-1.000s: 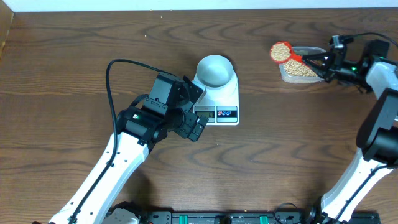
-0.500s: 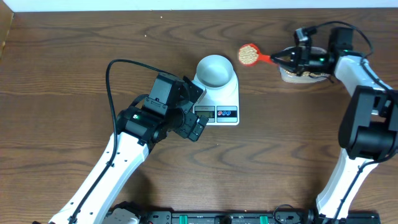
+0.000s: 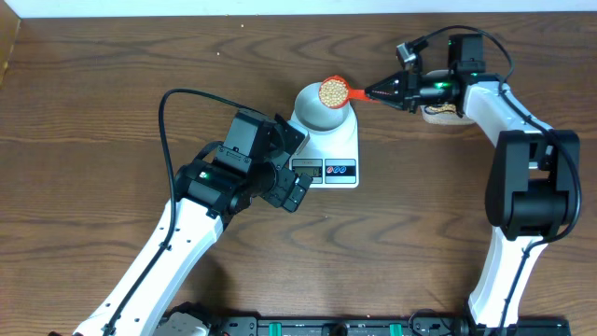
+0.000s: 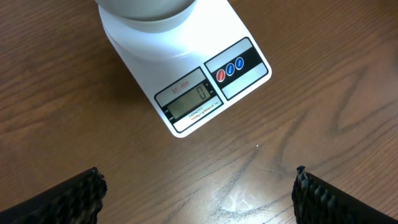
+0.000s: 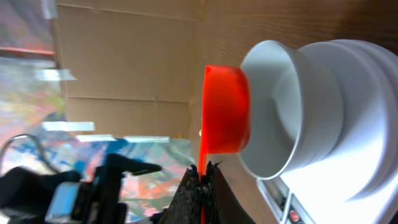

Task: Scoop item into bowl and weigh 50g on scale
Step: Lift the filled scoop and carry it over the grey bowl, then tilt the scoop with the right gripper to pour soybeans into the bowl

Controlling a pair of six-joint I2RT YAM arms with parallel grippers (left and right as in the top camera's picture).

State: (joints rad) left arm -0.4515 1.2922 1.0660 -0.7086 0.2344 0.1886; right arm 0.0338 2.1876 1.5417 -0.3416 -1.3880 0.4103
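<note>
The pale bowl (image 3: 321, 105) stands on the white scale (image 3: 336, 149); its display (image 4: 188, 101) reads 0. My right gripper (image 3: 381, 92) is shut on the handle of a red scoop (image 3: 333, 91) filled with tan beans, held over the bowl's right rim. In the right wrist view the scoop (image 5: 225, 109) sits level beside the bowl (image 5: 280, 118), and the gripper (image 5: 203, 175) pinches its handle. My left gripper (image 3: 297, 194) is open and empty, just in front of the scale; its fingers (image 4: 199, 193) frame bare table.
A clear tub (image 3: 443, 113) of beans sits at the right, mostly hidden under my right arm. The left arm lies across the table's front left.
My right gripper has carried the full scoop left from the tub to the bowl's rim. The left arm has not moved.
</note>
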